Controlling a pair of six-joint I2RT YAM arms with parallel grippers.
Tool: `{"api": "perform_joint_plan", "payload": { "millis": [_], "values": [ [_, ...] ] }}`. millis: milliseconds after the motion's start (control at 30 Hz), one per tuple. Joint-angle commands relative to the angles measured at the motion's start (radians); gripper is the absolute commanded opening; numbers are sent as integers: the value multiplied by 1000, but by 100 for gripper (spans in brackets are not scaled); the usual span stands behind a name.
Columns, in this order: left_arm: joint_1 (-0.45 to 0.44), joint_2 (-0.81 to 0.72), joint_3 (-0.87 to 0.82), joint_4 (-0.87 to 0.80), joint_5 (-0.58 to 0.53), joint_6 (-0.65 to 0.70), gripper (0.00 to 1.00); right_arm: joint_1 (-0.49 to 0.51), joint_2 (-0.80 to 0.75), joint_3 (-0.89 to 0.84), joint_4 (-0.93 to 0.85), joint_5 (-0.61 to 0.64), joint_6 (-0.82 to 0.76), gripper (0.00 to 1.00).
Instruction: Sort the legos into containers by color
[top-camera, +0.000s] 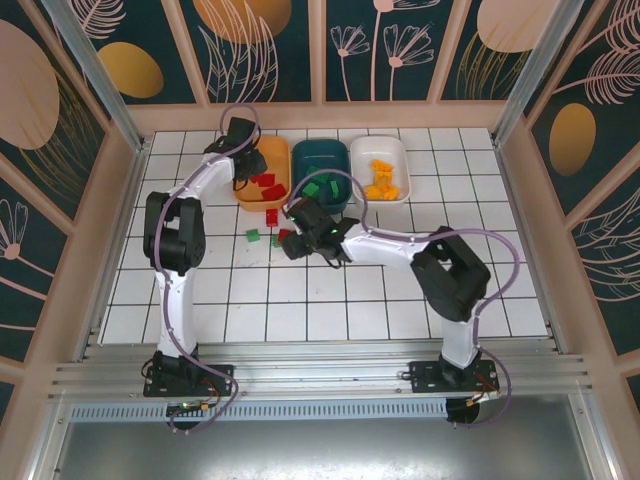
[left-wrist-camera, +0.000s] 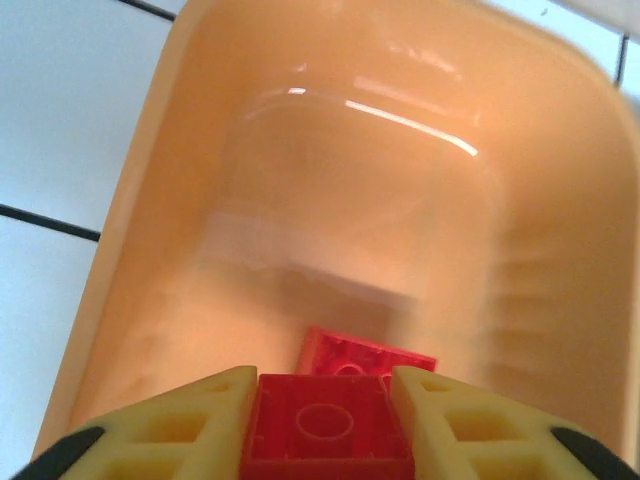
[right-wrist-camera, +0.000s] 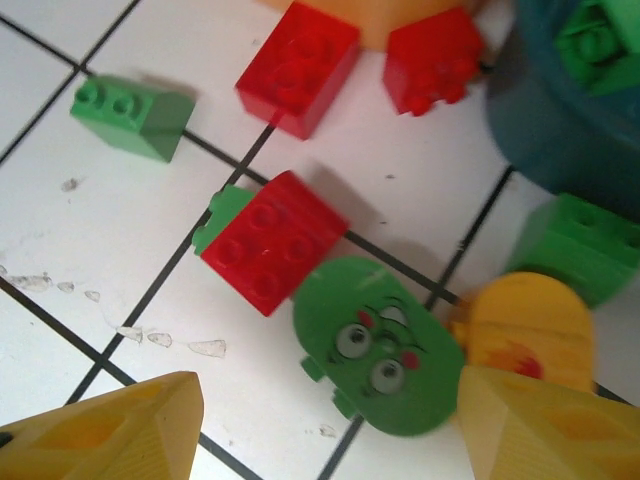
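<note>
Now, loose legos: you have a cluster lying on the white tiles just in front of the orange and teal trays, under the right wrist.
Red loose: a red brick (right-wrist-camera: 298, 65) and a second red brick (right-wrist-camera: 432, 60) lie at the orange tray's near edge. A third red brick (right-wrist-camera: 275, 240) lies nearer the arm bases, with a green piece (right-wrist-camera: 225, 208) poking out at its left side.
Green loose: a small green brick (right-wrist-camera: 130, 115) lies apart on the left. A green oval piece (right-wrist-camera: 378, 350) with a printed face touches a yellow-orange rounded piece (right-wrist-camera: 525, 320). A larger green brick (right-wrist-camera: 585, 245) lies just beside the teal tray.
Sorted legos: you see red pieces (top-camera: 265, 183) in the orange tray (top-camera: 278, 150), green pieces (top-camera: 325, 187) in the teal tray (top-camera: 320, 148) and yellow-orange pieces (top-camera: 382, 180) in the white tray (top-camera: 380, 143).
Trays: the 3 stand side by side at the far side of the table.
Left gripper (left-wrist-camera: 322, 378): it hangs over the orange tray with a red lego (left-wrist-camera: 325, 435) between its yellow fingers and another red lego (left-wrist-camera: 365, 355) on the tray floor just beyond. You cannot tell whether the pads press the near one or it lies free.
Right gripper (right-wrist-camera: 325, 395): its jaws stand wide, holding nothing, low over the green oval piece.
Table (top-camera: 340, 300): white tiles with dark grout.
Walls (top-camera: 270, 50): dark teal panels with gold leaf shapes.
</note>
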Motion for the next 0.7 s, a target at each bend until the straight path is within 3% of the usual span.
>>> {"api": "perform_joint_plan", "payload": {
  "millis": [0,200,433,667],
  "values": [
    [11,-2,53,-39,33,32,61,-4,49,72,-62,53,-86,70],
    [12,-181,-60,10,83,37,98,-11,81,98,-70,48,-208,71],
    [11,-559,-477,203,172,-34,99,-34,149,164,-104,-32,-320,69],
    [11,-841,-763,220,182,-54,99,-54,196,193,-109,-30,-375,66]
  ]
}}
